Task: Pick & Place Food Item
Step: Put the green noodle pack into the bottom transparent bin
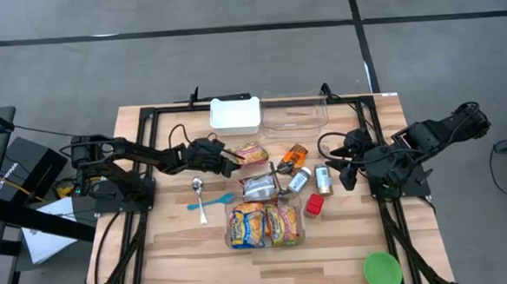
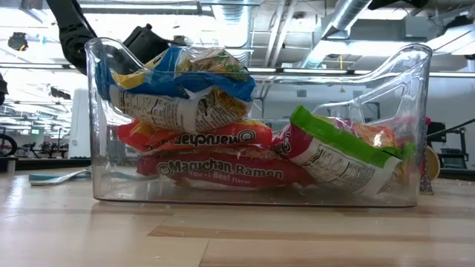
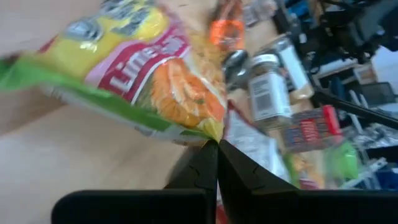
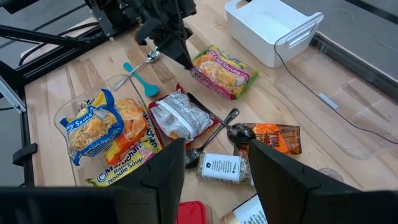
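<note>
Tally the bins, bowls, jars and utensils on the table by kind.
Bins: 3 (white bin, empty clear bin, ramen bin)
Bowls: 1 (green bowl)
Jars: 2 (jar, second jar)
Utensils: 4 (metal spoon, blue spoon, dark ladle, second dark utensil)
Total: 10

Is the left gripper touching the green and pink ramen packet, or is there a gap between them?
Touching. In the left wrist view the left gripper has its fingertips pinched shut on the edge of the ramen packet; the right wrist view shows it at the packet's corner.
</note>
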### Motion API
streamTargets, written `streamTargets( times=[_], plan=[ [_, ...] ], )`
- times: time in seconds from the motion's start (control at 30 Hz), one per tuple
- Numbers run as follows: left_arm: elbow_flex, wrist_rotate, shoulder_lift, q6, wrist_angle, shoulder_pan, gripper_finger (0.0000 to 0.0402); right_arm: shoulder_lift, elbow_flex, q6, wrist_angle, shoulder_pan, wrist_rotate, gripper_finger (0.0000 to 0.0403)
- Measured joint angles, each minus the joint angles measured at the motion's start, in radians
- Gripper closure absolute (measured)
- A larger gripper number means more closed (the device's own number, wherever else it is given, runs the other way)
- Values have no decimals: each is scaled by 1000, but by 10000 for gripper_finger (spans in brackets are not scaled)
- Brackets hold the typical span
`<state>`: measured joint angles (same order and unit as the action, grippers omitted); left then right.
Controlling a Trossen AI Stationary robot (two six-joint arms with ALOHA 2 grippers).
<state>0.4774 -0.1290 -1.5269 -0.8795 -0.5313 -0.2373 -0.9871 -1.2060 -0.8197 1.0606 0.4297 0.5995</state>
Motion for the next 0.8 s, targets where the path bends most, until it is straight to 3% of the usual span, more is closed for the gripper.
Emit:
streamTargets(
  times=[0.4,0.8],
  plan=[
    [141,33,0,37,30,25,401,0,0,8,0,1,0,232],
    [199,49,0,59,35,25,401,0,0,19,1,1,0,232]
  ],
)
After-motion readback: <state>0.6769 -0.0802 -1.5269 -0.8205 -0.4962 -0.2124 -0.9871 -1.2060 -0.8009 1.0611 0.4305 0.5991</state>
